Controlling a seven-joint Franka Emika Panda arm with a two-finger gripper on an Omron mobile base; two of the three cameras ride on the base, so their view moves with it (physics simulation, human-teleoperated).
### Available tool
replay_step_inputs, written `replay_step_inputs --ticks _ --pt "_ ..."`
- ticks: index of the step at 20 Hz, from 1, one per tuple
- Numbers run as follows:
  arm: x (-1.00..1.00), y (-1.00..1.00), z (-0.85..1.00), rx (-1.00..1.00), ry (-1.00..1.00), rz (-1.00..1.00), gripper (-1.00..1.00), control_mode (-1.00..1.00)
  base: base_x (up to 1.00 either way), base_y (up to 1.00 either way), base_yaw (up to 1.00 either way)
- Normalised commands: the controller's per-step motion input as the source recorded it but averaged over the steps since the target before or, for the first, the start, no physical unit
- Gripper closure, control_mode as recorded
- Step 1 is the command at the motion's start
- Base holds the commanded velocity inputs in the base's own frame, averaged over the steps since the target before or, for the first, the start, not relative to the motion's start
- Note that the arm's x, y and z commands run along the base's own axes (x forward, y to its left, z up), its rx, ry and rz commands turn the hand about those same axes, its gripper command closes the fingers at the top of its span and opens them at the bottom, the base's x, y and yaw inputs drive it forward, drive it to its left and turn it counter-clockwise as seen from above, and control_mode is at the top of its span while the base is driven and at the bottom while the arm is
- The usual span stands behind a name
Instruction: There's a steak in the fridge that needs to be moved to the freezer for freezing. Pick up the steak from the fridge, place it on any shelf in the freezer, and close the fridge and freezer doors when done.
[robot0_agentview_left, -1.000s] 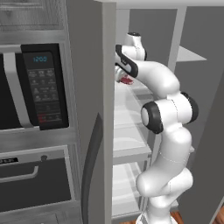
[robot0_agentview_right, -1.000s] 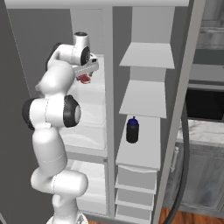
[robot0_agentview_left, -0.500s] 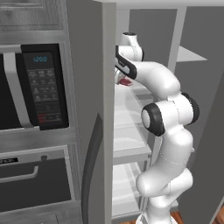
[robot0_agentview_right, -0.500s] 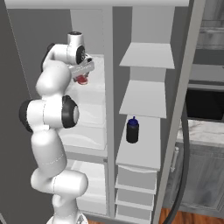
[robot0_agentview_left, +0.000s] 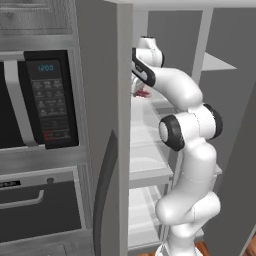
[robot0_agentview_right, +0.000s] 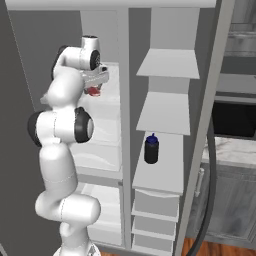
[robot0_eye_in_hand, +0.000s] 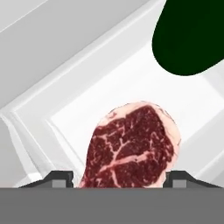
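Right base view. The white arm (robot0_agentview_right: 62, 150) rises at the near left and bends into the left compartment of the open grey unit, the fridge (robot0_agentview_right: 102, 125). Its gripper (robot0_agentview_right: 93, 86) is at an upper shelf, with the dark-red steak (robot0_agentview_right: 93, 91) just below the hand. In the narrower right compartment, the freezer (robot0_agentview_right: 162, 140), a dark bottle (robot0_agentview_right: 151, 149) stands upright on a pale shelf (robot0_agentview_right: 162, 170) above three drawers (robot0_agentview_right: 154, 220). A door (robot0_agentview_right: 207, 120) stands open at right.
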Motion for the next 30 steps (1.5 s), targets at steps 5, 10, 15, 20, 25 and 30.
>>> replay_step_inputs --ticks 5,10,15,20,25,30 --pt "-0.41 -0.15 -1.0 0.0 0.0 0.05 -1.0 -1.0 0.0 0.0 0.0" --pt "-0.88 0.05 -1.0 -0.07 0.0 0.05 1.0 -1.0 0.0 0.0 0.0" --pt "-0.21 -0.02 -0.87 0.0 0.02 0.01 1.0 -1.0 0.0 0.0 0.0" --pt "-0.4 0.01 -0.13 0.03 0.09 0.0 1.0 -1.0 0.0 0.0 0.0" --pt "-0.63 0.05 0.42 0.04 0.3 -0.09 1.0 -1.0 0.0 0.0 0.0" --pt "-0.87 0.0 0.69 -0.01 0.17 -0.15 1.0 -1.0 0.0 0.0 0.0"
